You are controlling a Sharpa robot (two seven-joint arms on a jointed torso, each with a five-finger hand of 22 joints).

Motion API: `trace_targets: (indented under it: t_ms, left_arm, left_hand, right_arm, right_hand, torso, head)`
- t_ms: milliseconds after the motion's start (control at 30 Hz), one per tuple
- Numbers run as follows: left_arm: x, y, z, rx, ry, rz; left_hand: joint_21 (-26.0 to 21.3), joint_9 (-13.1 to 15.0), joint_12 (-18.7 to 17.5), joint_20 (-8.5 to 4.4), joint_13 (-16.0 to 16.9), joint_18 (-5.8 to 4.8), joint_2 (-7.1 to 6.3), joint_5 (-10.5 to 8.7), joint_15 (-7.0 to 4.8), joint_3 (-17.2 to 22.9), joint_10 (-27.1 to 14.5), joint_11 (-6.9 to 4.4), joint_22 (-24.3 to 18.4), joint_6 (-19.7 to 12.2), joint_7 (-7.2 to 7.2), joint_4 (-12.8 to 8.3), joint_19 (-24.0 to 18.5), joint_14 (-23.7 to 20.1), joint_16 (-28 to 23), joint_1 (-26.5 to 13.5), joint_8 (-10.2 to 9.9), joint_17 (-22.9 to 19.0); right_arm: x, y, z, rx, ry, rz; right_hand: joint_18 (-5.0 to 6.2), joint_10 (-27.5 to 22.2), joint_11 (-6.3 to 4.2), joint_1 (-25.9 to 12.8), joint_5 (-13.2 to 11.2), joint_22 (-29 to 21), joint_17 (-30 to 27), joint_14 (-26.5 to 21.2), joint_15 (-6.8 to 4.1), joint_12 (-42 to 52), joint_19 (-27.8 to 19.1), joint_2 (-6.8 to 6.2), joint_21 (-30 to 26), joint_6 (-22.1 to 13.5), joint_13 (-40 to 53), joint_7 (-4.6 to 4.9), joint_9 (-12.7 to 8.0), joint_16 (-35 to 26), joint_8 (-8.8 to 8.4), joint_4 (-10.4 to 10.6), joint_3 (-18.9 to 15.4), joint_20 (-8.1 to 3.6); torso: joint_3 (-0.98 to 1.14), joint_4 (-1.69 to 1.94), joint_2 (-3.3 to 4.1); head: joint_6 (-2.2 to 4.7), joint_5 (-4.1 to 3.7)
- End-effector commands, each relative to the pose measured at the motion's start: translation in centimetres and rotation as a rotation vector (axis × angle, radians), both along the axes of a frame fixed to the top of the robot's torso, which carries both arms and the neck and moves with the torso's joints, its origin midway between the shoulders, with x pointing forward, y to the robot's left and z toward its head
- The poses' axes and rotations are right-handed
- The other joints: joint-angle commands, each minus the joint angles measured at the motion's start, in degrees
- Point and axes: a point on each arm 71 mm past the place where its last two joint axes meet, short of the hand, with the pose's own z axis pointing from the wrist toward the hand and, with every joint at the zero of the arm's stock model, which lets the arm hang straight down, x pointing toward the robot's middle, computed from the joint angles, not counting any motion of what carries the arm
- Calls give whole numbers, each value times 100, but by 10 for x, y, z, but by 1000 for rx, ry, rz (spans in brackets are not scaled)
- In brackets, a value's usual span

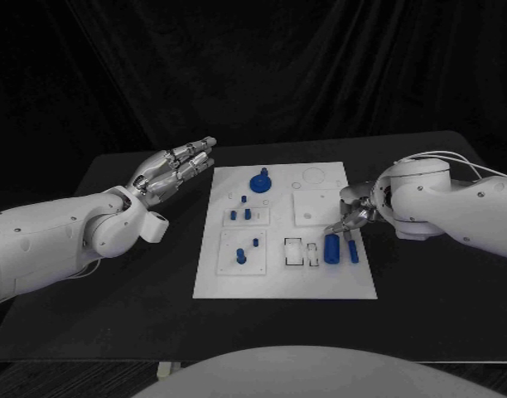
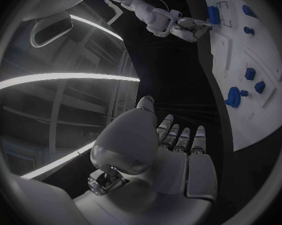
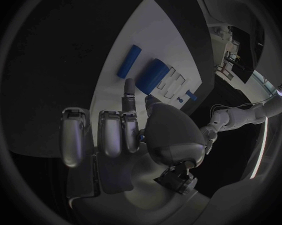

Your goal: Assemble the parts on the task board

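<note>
The white task board (image 1: 285, 278) lies mid-table, also in the left wrist view (image 2: 256, 120) and the right wrist view (image 3: 131, 37). On it stand a large blue knob (image 1: 261, 180) (image 2: 233, 97) and several small blue pegs (image 1: 240, 255). A thick blue cylinder (image 1: 331, 246) (image 3: 155, 73) and a thin blue rod (image 1: 353, 250) (image 3: 129, 61) lie near its right edge. My right hand (image 1: 356, 212) (image 3: 125, 135) hovers just behind the cylinder, one finger and the thumb stretched toward it, holding nothing. My left hand (image 1: 176, 170) (image 2: 178, 147) floats left of the board, fingers straight, holding nothing.
The black table (image 1: 110, 315) spreads around the board, with bare surface to the left, right and front. Rectangular outlines (image 1: 294, 251) are marked on the board beside the cylinder. A dark curtain hangs behind the table.
</note>
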Motion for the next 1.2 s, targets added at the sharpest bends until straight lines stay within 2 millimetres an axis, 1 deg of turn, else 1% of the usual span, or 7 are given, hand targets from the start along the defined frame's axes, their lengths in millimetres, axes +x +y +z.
trace_targets:
  t_ms: [33,267,567,833,933,1067,1200]
  left_arm:
    - [-1,-2,1,-16,-5,-10]
    - [0,-3,0,-16,-1,-15]
    - [0,-4,0,-14,6,-19]
    - [0,-4,-1,-11,13,-23]
    - [0,-4,-1,-11,15,-24]
    - [0,-4,-1,-10,18,-25]
    - [0,-4,-2,-9,21,-27]
  left_hand:
    - [-20,5,7,44,6,95,0,30,21,17,3,27,-9,-7,47,-27,15,-2,-21,55,28,-8]
    - [-20,5,5,48,6,94,0,35,25,21,2,29,-9,-7,49,-32,15,-2,-21,64,28,-8]
    - [-20,5,5,50,6,94,1,37,27,23,1,30,-9,-4,53,-34,15,-2,-21,68,29,-8]
    - [-20,9,2,56,5,94,6,39,34,28,0,37,-9,24,67,-37,15,-2,-21,76,37,-8]
    - [-20,13,3,60,6,93,10,40,38,32,-1,43,-9,48,79,-40,15,-2,-21,83,45,-8]
    - [-20,18,3,65,6,93,14,43,43,37,-1,51,-9,83,92,-43,15,-2,-21,92,56,-8]
    - [-20,27,6,70,6,92,17,49,48,44,-2,63,-9,150,111,-52,15,-2,-21,107,78,-8]
  right_arm:
    - [-1,0,-2,-6,1,-10]
    - [-1,6,-5,-13,8,-6]
    - [-1,14,-8,-13,11,3]
    - [-1,15,-10,-31,30,6]
    - [-2,14,-11,-37,40,1]
    - [-2,14,-11,-43,44,-7]
    - [-3,14,-11,-51,50,-9]
  right_hand:
    - [15,597,9,52,30,1370,684,457,-36,14,428,-13,-40,-76,1509,13,-25,-35,-56,-25,-3,-1]
    - [18,597,33,20,15,1365,663,452,-45,14,422,-61,-51,-139,1509,41,-45,-45,-122,9,-46,-8]
    - [25,597,51,-89,-59,1356,625,443,-49,14,410,-66,-76,-200,1509,65,-55,-64,-186,89,-106,-15]
    - [26,597,58,-533,-226,1354,613,441,-47,14,408,69,-80,-207,1509,75,-39,-69,-250,121,-259,-16]
    - [28,597,61,-846,-428,1351,611,442,-45,14,404,137,-89,-210,1509,79,-31,-68,-283,125,-381,-13]
    - [36,597,66,-1116,-619,1341,577,435,-41,14,391,194,-119,-219,1509,85,-26,-83,-317,129,-499,-9]
    - [42,597,66,-1176,-649,1333,556,431,-40,14,380,206,-142,-217,1509,86,-23,-92,-324,128,-531,-8]
  torso:
    - [0,-1,1]
    - [0,-4,-6]
    - [0,-3,-1]
    - [-1,-1,-2]
    - [-1,0,-4]
    - [-1,0,-3]
    - [-1,0,-1]
  head:
    - [1,-5]
    - [1,-10]
    - [1,-14]
    - [1,-8]
    - [1,-6]
    - [1,-17]
    - [1,-14]
